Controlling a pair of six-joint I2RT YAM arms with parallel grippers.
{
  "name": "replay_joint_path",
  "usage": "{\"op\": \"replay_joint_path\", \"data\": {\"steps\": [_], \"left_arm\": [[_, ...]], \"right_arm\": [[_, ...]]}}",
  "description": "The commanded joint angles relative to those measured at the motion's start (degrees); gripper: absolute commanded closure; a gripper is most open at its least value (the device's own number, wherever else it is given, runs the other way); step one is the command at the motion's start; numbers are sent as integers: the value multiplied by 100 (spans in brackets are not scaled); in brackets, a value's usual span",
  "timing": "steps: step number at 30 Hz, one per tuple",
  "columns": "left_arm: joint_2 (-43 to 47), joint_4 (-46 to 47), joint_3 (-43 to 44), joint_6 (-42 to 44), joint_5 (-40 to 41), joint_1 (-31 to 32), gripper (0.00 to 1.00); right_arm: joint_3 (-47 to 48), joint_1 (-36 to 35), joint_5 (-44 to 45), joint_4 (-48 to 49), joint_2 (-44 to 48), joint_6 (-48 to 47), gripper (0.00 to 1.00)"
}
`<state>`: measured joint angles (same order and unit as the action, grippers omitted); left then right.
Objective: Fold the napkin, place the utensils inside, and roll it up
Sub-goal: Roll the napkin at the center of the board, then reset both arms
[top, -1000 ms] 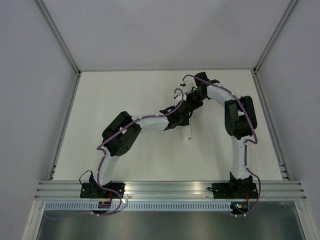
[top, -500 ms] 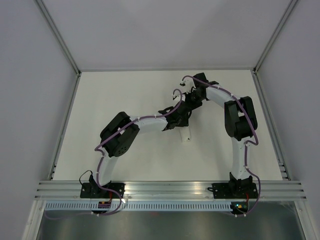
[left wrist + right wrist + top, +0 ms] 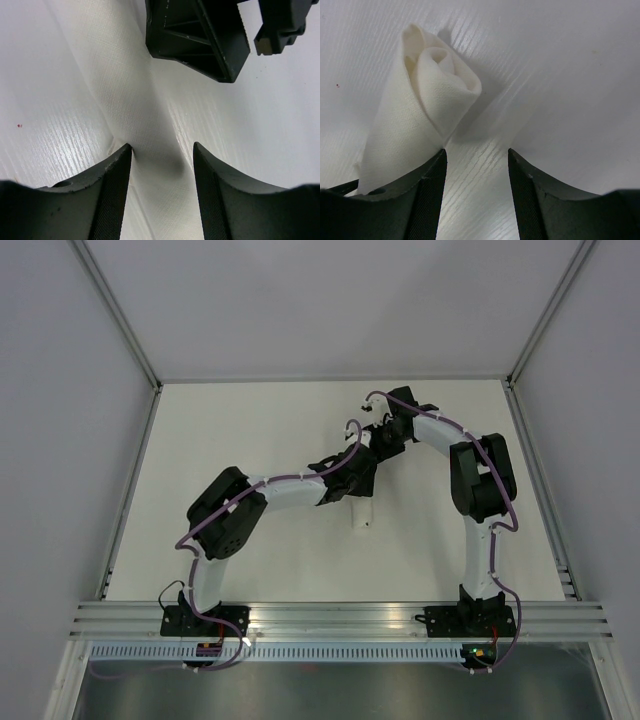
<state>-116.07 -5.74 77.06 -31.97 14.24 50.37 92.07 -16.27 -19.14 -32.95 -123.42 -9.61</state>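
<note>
The napkin (image 3: 427, 102) is rolled into a tight white tube lying on the table, and its spiral end faces the right wrist view. In the top view one end of the napkin (image 3: 361, 513) pokes out below the left wrist. My left gripper (image 3: 161, 150) is open, with a finger on each side of the napkin (image 3: 125, 95). My right gripper (image 3: 476, 152) is open over bare table, with the roll just beside its left finger. In the top view the left gripper (image 3: 360, 473) and right gripper (image 3: 384, 447) nearly meet. The utensils are out of view.
The white table (image 3: 240, 430) is bounded by a metal frame and grey walls. The right gripper's black fingers (image 3: 200, 40) hang close ahead of the left gripper. Both arm bases sit on the aluminium rail (image 3: 340, 618) at the near edge.
The left jaws have spread wider around the roll. The left arm's elbow has swung left and slightly toward the near edge, and the roll's visible end has shifted slightly left. The right arm has barely moved.
</note>
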Motion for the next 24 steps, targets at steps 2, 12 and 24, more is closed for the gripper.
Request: {"op": "replay_joint_path", "data": {"steps": [2, 12, 24], "left_arm": [[366, 196, 134, 463, -185, 8, 42], [638, 170, 134, 542, -88, -115, 41], [1033, 231, -138, 507, 17, -308, 41]], "right_arm": [[-49, 19, 226, -71, 300, 214, 42], [-102, 133, 244, -27, 467, 266, 42], [-224, 344, 121, -54, 827, 257, 41]]}}
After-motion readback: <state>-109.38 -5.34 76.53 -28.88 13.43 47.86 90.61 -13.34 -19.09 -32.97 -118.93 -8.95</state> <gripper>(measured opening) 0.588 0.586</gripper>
